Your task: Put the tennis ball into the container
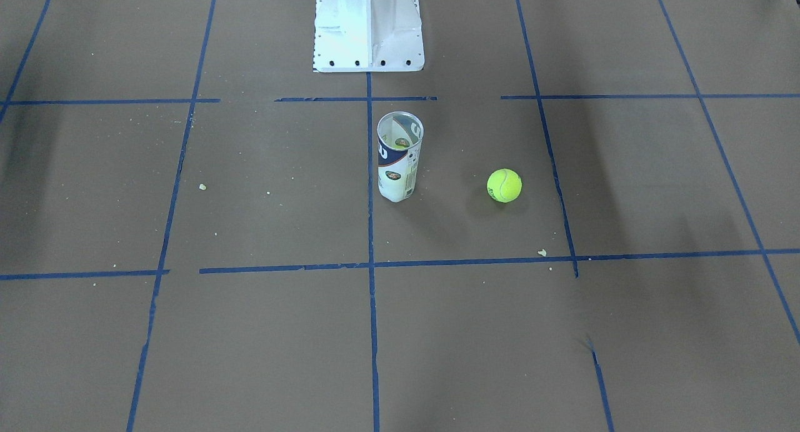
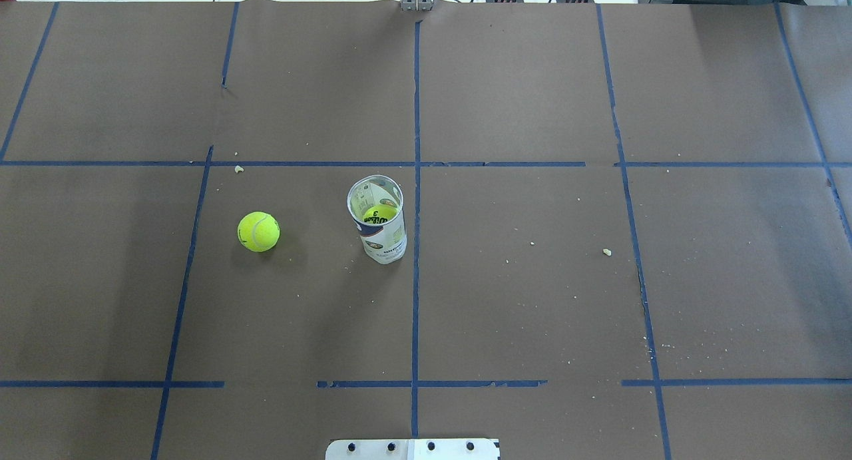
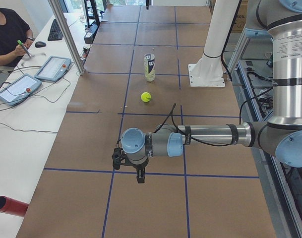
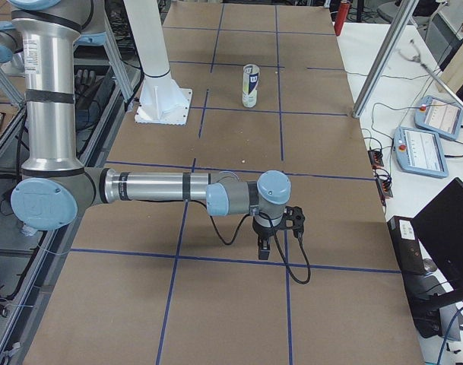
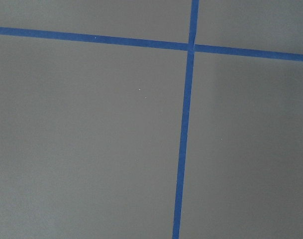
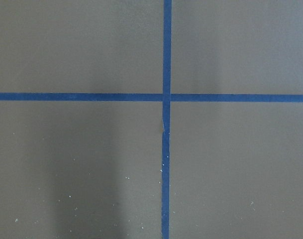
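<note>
Left claw (image 3: pixel 139 174) is hanging low over the brown paper-covered counter (image 2: pixel 532 280) at the robot's left end. It is showing only in a side view, so I cannot tell whether its fingers are parted or closed. Right claw (image 4: pixel 264 251) is hanging likewise over the opposite end, and its state cannot be told either. Both wrist cameras are showing bare counter and crossing blue tape lines (image 5: pixel 183 149). The bright yellow-green fuzzy tennis ball (image 2: pixel 259 231) is lying on the counter, on the robot's left of the short clear plastic cylindrical container (image 2: pixel 383 240) with a navy-and-white label, and apart from it. The container is standing upright, mouth open, near the white metal pedestal base (image 1: pixel 369 25). A second yellow-green ball (image 2: pixel 379 214) bearing dark print is sitting inside it.
</note>
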{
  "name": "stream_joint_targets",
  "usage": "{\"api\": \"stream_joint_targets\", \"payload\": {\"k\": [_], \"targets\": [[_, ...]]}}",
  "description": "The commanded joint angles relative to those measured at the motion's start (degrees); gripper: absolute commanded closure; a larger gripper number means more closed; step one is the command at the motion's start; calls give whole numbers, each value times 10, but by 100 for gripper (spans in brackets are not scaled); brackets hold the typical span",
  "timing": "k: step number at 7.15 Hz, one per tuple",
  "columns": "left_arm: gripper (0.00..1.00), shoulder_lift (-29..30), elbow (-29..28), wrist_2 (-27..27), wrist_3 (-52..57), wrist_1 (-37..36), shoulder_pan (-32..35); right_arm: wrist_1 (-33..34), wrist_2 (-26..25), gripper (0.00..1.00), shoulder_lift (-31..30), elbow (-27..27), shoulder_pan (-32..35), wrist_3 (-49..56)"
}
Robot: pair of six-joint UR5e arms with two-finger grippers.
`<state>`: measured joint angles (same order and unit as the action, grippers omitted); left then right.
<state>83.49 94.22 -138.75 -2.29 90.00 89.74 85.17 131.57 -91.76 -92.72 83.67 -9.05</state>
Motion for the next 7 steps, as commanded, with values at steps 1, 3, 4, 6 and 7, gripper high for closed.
{"api": "stream_joint_targets", "payload": {"k": [1,3,4,6,7], "targets": [[0,-5,13,1,3,2,1,0,0,0,0,0,0,0],[0,17,15,24,0,5,-3,0,0,0,0,0,0,0],[0,49,24,63,-3,4,-4,0,0,0,0,0,-1,0],[0,78,76,66,-13,3,-38,0,0,0,0,0,0,0],[0,92,117,66,-83,-1,-66,0,0,0,0,0,0,0]]}}
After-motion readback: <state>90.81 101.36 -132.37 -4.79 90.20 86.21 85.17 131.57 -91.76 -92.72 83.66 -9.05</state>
